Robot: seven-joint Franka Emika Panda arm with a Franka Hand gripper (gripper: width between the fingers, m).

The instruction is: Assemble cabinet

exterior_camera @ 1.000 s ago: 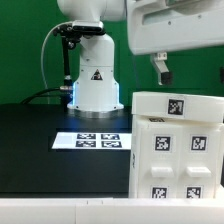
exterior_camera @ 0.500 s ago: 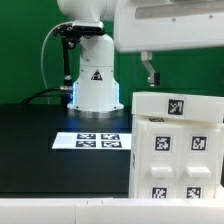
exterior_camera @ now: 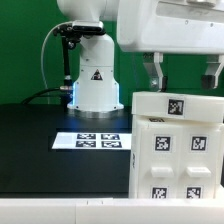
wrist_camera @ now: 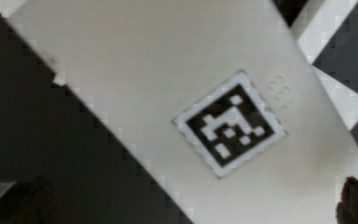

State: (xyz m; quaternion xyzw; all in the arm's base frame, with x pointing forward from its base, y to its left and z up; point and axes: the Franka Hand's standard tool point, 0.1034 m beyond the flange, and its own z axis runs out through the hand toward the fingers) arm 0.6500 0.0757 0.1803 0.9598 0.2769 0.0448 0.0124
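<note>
The cabinet (exterior_camera: 176,150) stands at the front of the table (exterior_camera: 40,140), on the exterior view's right, with a flat panel (exterior_camera: 176,106) lying across its top. The gripper (exterior_camera: 184,72) hangs just above that panel, one finger toward each end, apparently not touching it. The marker board (exterior_camera: 94,140) lies flat on the table beside the cabinet, toward the exterior view's left. Behind the board stands the robot base (exterior_camera: 93,80). In the wrist view a tagged panel (wrist_camera: 194,120) runs below the camera.

No readable text; only square tags (exterior_camera: 176,106).
</note>
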